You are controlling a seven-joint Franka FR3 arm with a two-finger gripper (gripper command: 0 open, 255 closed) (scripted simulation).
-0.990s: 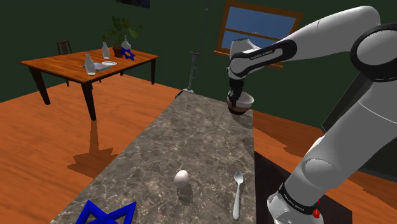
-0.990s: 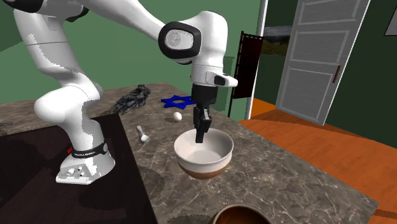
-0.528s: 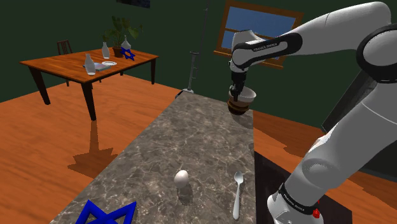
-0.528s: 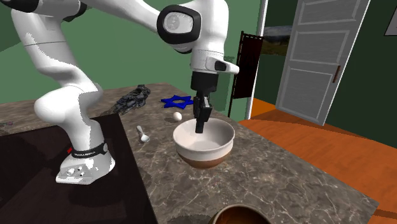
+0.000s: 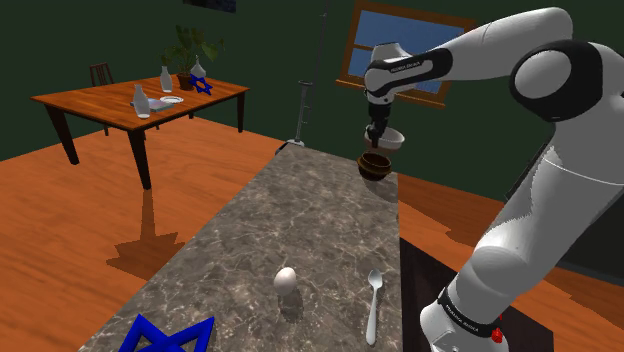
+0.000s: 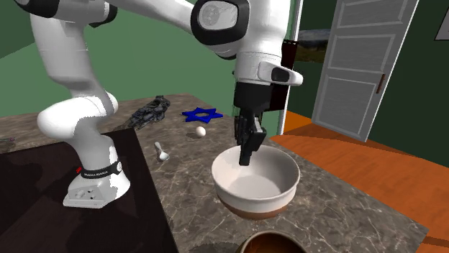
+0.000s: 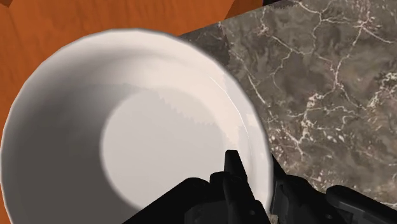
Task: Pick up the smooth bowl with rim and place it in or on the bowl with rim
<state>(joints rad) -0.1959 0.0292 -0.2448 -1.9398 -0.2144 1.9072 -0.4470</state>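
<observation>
1 marbled counter [image 5: 300,220], white bowl [image 6: 268,185] aloft, wood floor [image 5: 70,220], green walls [image 6: 158,68]

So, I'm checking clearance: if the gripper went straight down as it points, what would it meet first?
Probably the marble counter beside the white bowl the gripper clasps; the brown bowl may lie underneath, depth unclear.

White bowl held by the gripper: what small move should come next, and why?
Probably shift it sideways until it is centred over the brown bowl, before lowering. The gripper clasps the white bowl by its rim, clear of the marble counter. In the shoulder view it hangs above and slightly right of the brown bowl, so it is not yet lined up.
</observation>
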